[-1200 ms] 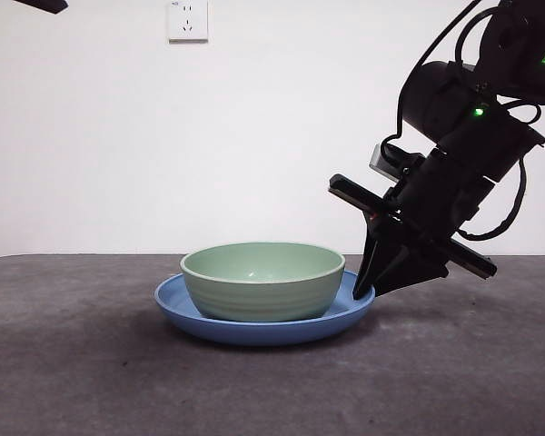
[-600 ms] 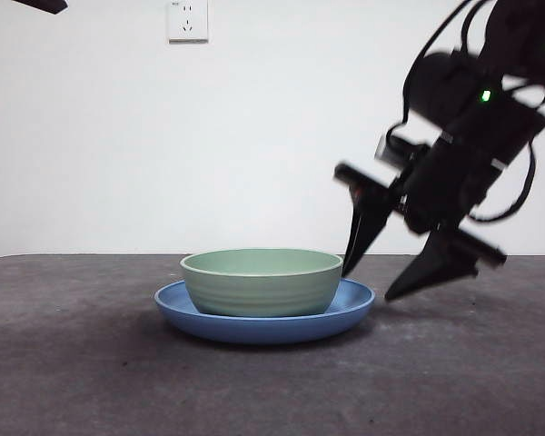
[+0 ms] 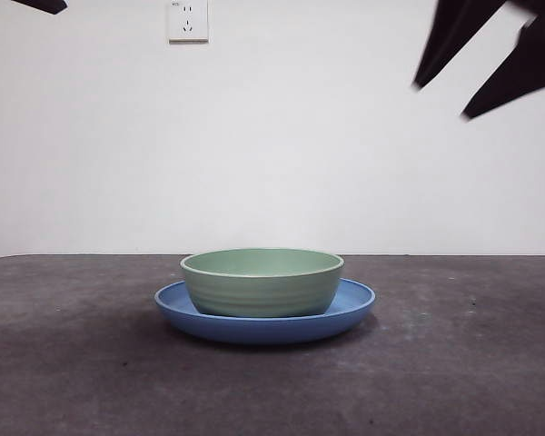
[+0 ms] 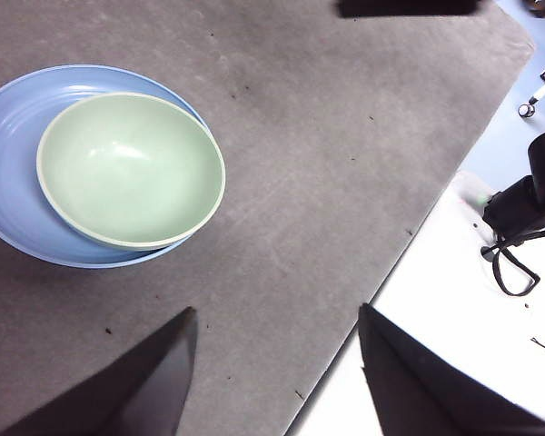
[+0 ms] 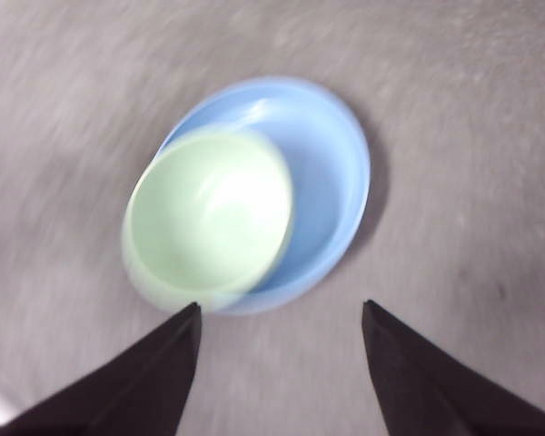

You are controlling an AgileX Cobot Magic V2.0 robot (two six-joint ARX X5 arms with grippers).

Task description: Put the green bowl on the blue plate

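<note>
From my seat, starting at the left of the front view, I see only a black tip of the waiting left gripper (image 4: 272, 363) at the top corner; its own wrist camera shows its jaws spread wide with nothing between them, high above the table (image 3: 73, 363). A wall socket (image 3: 187, 20) sits on the white wall behind.

In the middle, the green bowl (image 3: 262, 283) stands upright inside the blue plate (image 3: 354, 304), resting on the plate's floor and set off-centre, closer to one side of the rim, as both wrist views show. I judge the placing done. The bowl is empty; the plate holds the bowl and nothing else.

I'd expect the bowl to be rigid and fairly light, glazed or smooth plastic, so likely slippery; the faint ridges outside may help a little. If I had to take it again, I'd pinch the rim wall, one jaw inside and one outside, on the side facing the working arm. The plate is shallow and glossy, so a nudge could slide the bowl across it.

At the upper right, the right gripper (image 3: 486, 68) hangs well above and apart from the bowl, jaws wide open and holding nothing; its wrist picture is blurred
</note>
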